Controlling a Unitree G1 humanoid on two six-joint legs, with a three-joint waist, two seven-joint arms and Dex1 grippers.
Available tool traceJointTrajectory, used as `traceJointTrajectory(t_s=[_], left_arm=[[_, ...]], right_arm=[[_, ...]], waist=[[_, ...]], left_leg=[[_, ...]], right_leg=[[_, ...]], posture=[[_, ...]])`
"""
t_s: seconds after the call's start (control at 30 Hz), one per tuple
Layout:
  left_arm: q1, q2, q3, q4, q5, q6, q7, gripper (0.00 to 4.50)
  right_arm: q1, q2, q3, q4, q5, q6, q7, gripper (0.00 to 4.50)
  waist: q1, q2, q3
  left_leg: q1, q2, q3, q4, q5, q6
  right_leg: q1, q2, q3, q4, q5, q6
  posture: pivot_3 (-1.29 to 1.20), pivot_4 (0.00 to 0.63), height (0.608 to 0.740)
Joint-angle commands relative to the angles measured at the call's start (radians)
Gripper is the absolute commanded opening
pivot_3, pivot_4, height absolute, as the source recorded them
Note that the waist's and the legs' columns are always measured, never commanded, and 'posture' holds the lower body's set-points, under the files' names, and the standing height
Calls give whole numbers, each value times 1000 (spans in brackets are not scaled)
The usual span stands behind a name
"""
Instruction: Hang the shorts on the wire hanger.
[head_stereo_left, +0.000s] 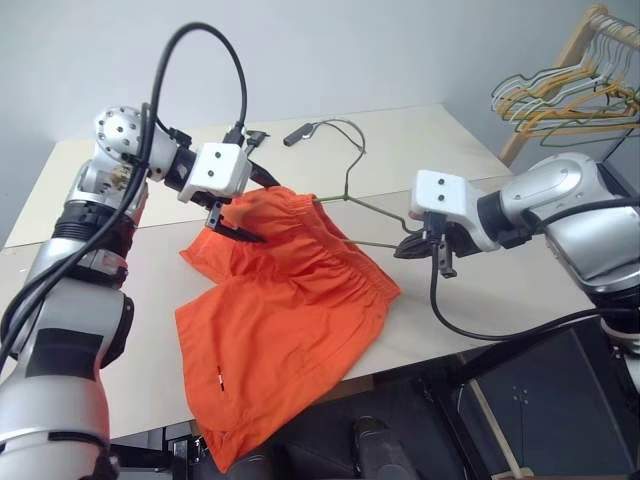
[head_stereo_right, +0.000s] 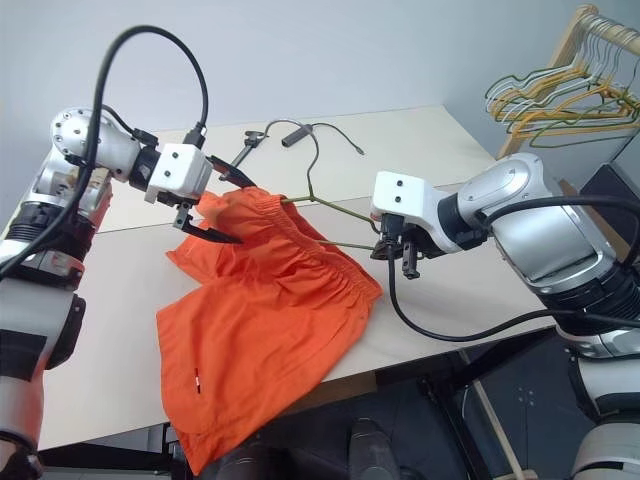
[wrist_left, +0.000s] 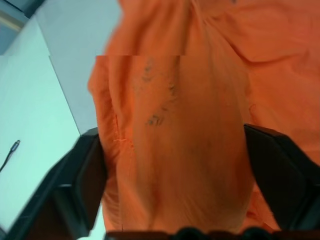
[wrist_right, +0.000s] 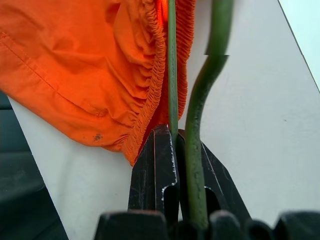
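Head cameras are looking down over the table (head_stereo_left: 420, 150); wrist cameras are peering close at the shorts (wrist_left: 190, 125), shared by all.

Beige table (head_stereo_left: 420, 150) across frame centre; orange shorts (head_stereo_left: 280, 320) lie centre-left, drooping over near edge; black cable (head_stereo_left: 330, 127) upper centre.

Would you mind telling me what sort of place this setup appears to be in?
Probably an indoor test room set up for laundry practice: a plain table, a wooden rack of spare hangers and a bare wall.
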Motion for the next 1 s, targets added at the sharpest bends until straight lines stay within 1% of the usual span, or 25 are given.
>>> traceJointTrajectory(t_s=[0.03, 0.13, 0.2, 0.23, 0.33, 0.4, 0.6, 0.67, 0.7, 0.77, 0.8, 0.83, 0.93, 1.0], left_arm=[[8, -6, 16, 0, 22, -24, -4, 3346], [26, -8, 20, -11, 18, -16, -4, 2471], [35, -8, 23, -21, 16, -11, -4, 1790], [41, -8, 25, -25, 15, -8, -4, 1541], [55, -6, 26, -37, 9, -1, -4, 535], [62, -6, 30, -47, -6, 20, -4, 11], [97, -7, 84, -95, -23, 108, -4, 11], [121, 2, 103, -128, -36, 152, -4, 0], [141, 14, 110, -152, -46, 177, -4, 0], [173, 33, 121, -198, -64, 218, -4, 0], [188, 39, 132, -221, -80, 260, -4, 0], [198, 42, 140, -239, -90, 291, -4, 0], [224, 42, 183, -282, -105, 389, 0, 0], [251, 49, 196, -302, -98, 422, 3, 0]], right_arm=[[-41, 9, -28, -9, -2, -11, 11, 0], [-47, 13, -28, -4, -4, -7, 15, 0], [-51, 14, -29, -3, -2, -2, 18, 0], [-54, 17, -30, -2, 0, 5, 18, 0], [-61, 24, -36, 1, 8, 21, 17, 0], [-61, 26, -39, 1, 12, 28, 19, 0], [-33, 23, -71, -20, 36, 38, 22, 0], [-5, 11, -87, -32, 37, 32, 13, 586], [17, -1, -104, -32, 37, 32, 3, 799], [53, -23, -147, -25, 41, 34, -16, 1517], [71, -32, -192, -8, 50, 51, -39, 1812], [83, -37, -223, 2, 58, 63, -55, 2220], [157, -68, -339, 1, 95, 107, -90, 3148], [243, -94, -436, -23, 120, 147, -122, 3788]], waist=[[-1, 0, -1], [-3, 1, -2], [-3, 1, -3], [-3, 1, -3], [-3, 1, -3], [-3, 1, -4], [-3, 1, -5], [-3, 1, -5], [-2, 1, -5], [-2, 1, -5], [-2, 1, -5], [-1, 1, -5], [7, 1, -5], [15, 1, -5]], left_leg=[[0, 0, -1, 0, 0, 0], [0, 0, -2, 1, -1, 1], [0, 0, -2, 1, -1, 1], [0, 0, -2, 1, -1, 1], [0, 0, -2, 1, -1, 1], [0, 0, -2, 1, -1, 1], [0, 0, -1, 2, -1, 2], [0, 0, -1, 2, -1, 2], [0, 0, -1, 2, -1, 2], [0, 0, -1, 2, -2, 2], [0, 0, -1, 2, -2, 2], [0, 0, -1, 2, -2, 3], [0, 0, -1, 2, -2, 3], [1, 0, -1, 2, -2, 3]], right_leg=[[0, 0, 1, 0, 0, 1], [0, 0, 2, 0, 1, 1], [0, 0, 2, 0, 1, 1], [-1, 0, 2, 0, 1, 1], [-1, 0, 3, 1, 1, 1], [-1, 0, 3, 1, 1, 1], [-1, 0, 3, 1, 1, 2], [-1, 0, 3, 1, 1, 2], [-1, 0, 3, 1, 1, 2], [-1, 0, 4, 1, 1, 2], [0, 0, 4, 1, 1, 2], [-1, -1, 4, 1, 1, 2], [-1, -1, 4, 1, 2, 3], [0, -1, 4, 0, 2, 3]], posture=[[-218, 4, 740], [-220, 6, 740], [-222, 8, 740], [-224, 9, 740], [-227, 11, 740], [-229, 13, 740], [-231, 20, 740], [-230, 28, 740], [-229, 32, 740], [-225, 40, 740], [-218, 40, 740], [-218, 40, 740], [-201, 57, 740], [-200, 72, 740]])
